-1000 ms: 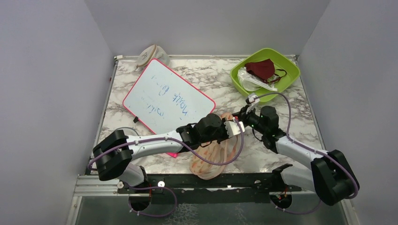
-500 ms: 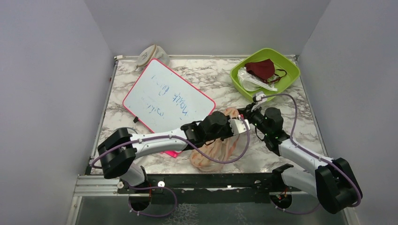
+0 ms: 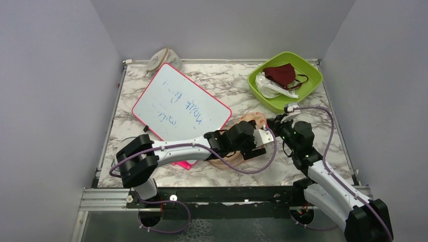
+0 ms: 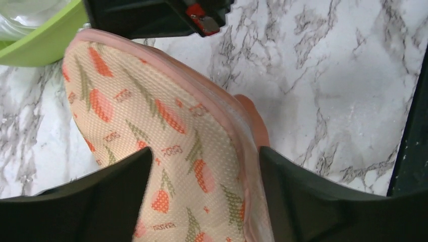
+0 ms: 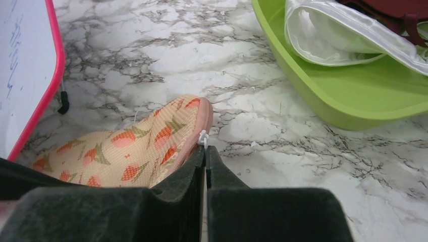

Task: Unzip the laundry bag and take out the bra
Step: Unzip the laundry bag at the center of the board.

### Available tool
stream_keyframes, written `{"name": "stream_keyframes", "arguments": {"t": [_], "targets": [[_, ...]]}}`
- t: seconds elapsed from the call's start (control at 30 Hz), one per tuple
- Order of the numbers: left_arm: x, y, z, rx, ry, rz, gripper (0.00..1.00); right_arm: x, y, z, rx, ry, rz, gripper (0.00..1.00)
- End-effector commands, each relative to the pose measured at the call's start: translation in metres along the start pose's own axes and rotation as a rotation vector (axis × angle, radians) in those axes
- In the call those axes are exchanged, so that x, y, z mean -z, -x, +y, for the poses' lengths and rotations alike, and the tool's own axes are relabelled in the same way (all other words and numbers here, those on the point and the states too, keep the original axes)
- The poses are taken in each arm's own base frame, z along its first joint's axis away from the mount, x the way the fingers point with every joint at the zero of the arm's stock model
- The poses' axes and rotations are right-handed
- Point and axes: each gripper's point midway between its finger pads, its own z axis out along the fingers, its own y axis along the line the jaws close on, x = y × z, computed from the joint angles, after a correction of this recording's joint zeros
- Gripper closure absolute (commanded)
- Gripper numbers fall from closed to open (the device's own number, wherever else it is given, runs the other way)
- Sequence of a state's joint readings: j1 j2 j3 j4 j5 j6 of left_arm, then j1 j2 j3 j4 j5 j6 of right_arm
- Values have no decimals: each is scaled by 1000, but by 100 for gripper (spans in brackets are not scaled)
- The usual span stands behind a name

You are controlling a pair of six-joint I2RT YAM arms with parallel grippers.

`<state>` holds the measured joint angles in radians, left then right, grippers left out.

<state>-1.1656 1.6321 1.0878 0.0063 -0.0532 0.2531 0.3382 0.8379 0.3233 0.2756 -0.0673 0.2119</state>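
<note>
Grey walls box in a white marble-patterned desk (image 3: 227, 80), and all the action sits at its near right. Lying there is the peach padded laundry bag with orange-red and green prints and pink zip edging (image 3: 251, 120), just in front of the lime-green plastic tray (image 3: 309, 68) and beside the near corner of the pink-framed whiteboard with blue writing (image 3: 179, 103). From the left, the left gripper (image 3: 260, 138) reaches across the board's corner and comes down over the bag. Its wrist view shows the jaws spread wide, one dark finger on each side of the printed fabric (image 4: 166, 141), with the pink edge running between them, and they grip nothing. Whether the fingers actually touch the cloth I cannot tell. Opposite it is the right gripper (image 3: 276, 123), raised above the desk at the bag's far rounded end. Its jaws are pressed fully together, and the small white zip pull (image 5: 203, 137) sticks up right at their tips, pinched there against the bag's pink edge (image 5: 131, 146). Over in the tray, a maroon face mask with straps (image 3: 280, 74) lies next to a clear plastic wrapper (image 3: 270, 86). Away at the far left corner, a beige rounded fabric piece with a pale band (image 3: 160, 59) leans against the wall, well apart from both arms.
</note>
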Motion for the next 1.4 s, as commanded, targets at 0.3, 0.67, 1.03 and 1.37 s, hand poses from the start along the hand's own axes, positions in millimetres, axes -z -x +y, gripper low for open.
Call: {"name": "stream_keyframes", "arguments": {"t": [0.3, 0.67, 1.03, 1.37], "targets": [[-28, 52, 29, 361, 191, -167, 16, 12, -5, 14, 9, 86, 32, 99], [-49, 45, 49, 308, 307, -118, 69, 15, -1, 15, 15, 87, 27, 99], [8, 66, 49, 129, 253, -242, 100, 7, -15, 17, 6, 115, 37, 99], [40, 71, 33, 21, 155, -331, 100, 1, -16, 10, 41, 90, 14, 99]]}}
